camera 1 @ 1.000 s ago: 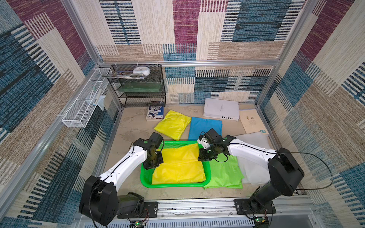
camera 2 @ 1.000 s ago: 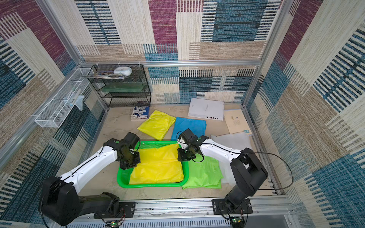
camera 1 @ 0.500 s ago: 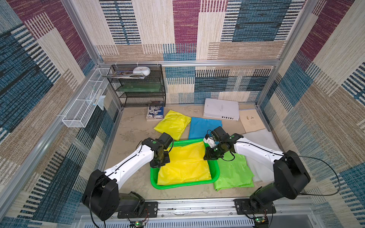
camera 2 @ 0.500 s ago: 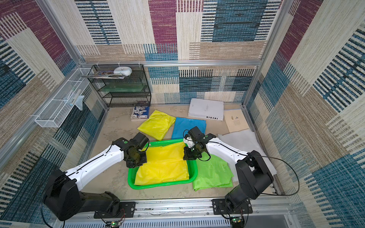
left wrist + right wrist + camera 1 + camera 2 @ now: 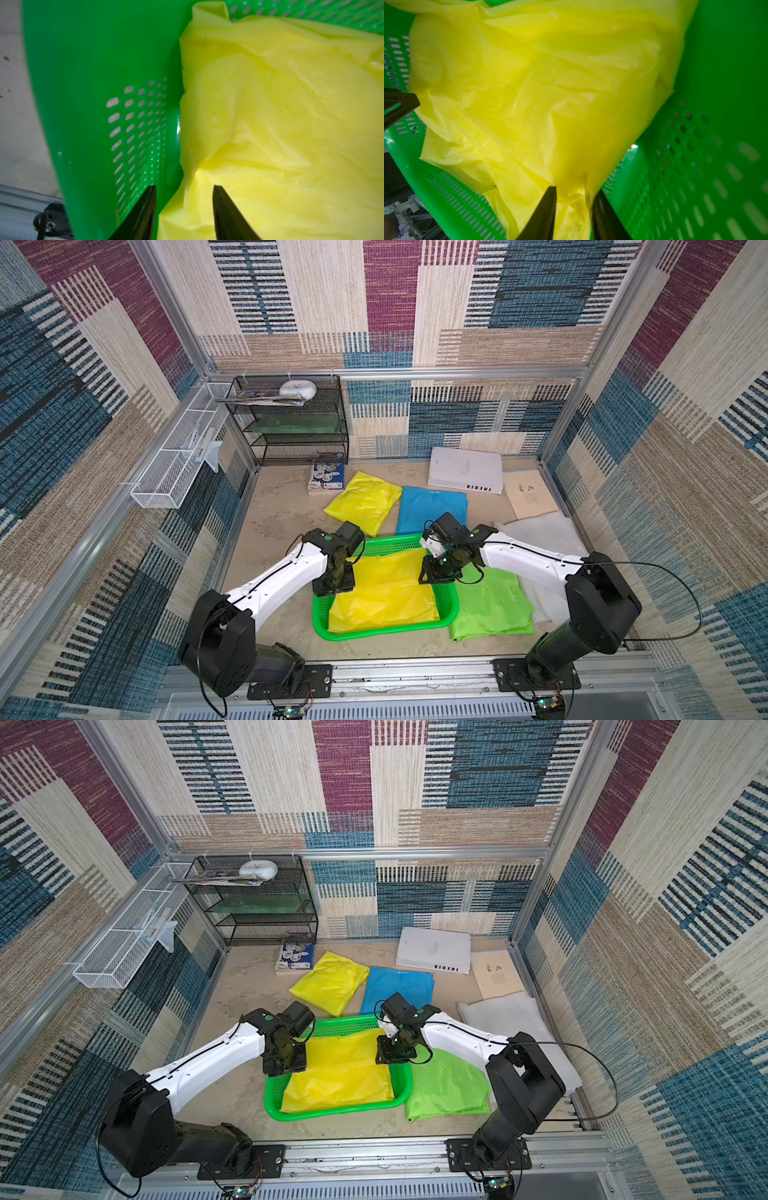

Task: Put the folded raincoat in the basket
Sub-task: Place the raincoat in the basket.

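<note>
A beige, sandy-looking counter (image 5: pixel 274 531) fills a booth walled in woven patchwork panels. Two white-and-black robot arms reach in from the near edge and meet over a bright green, shallow, perforated plastic basket (image 5: pixel 374 634) near the front. A folded yellow plastic raincoat (image 5: pixel 382 597) lies inside the basket. It covers most of the floor, and its far edge is rumpled near the far wall. Other folded sheets lie outside: a light green one (image 5: pixel 490 605) just beside the basket on the right arm's side, and a second yellow one (image 5: pixel 363 502) and a blue one (image 5: pixel 430 510) behind the basket.

The left pincer (image 5: pixel 334 587) hangs over the raincoat's edge on the left arm's side, and the right pincer (image 5: pixel 434 576) hangs over the opposite edge. A second ago both were clenched on the film. Now both are released, fingers apart in the wrist views, with yellow film between them. The basket also sits a little nearer the right arm than it did then. I judge the placing not yet done.

In both top views the pincer bodies hide the fingertips and the raincoat edges beneath them. The right wrist view shows film bunched up between the fingers (image 5: pixel 548 207); whether it touches them is unclear.
</note>
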